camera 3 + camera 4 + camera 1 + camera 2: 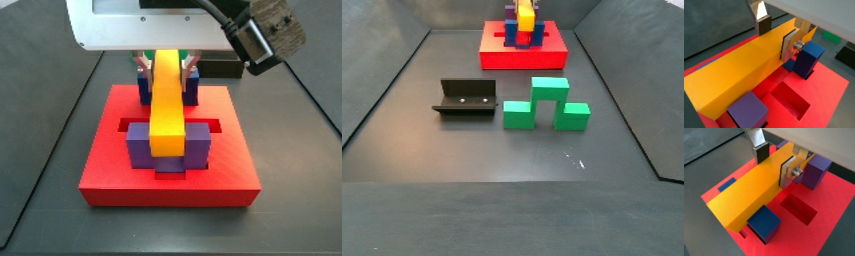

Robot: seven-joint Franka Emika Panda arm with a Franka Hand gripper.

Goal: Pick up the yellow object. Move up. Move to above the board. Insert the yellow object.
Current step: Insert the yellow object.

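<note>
While the long yellow-orange rectangular bar [166, 100] lay across the thick red square board [171, 180] in a side view, it spanned from the blue upright block [144, 90] at the far side to the purple upright block [168, 150] at the near side. Whether it sat fully down between them or hung just above could not be told.

Both wrist views showed what that view hid: the gripper [777, 34] clamped on the bar [741, 67], a flat silver finger [790, 46] pressed to one long face and the second finger [761, 20] against the opposite face. They also showed an open rectangular slot [791, 100] in the red surface beside the bar, and the same slot [799, 209] near the purple block [815, 172].

A side view from farther off took in the dark counter [422, 140], with a green arch-shaped block [547, 104] and the dark L-shaped fixture [465, 98] lying well apart from the board [524, 52].

The arm's white wrist housing [144, 22] hung directly over the far half of the board, fingers pointing down.
</note>
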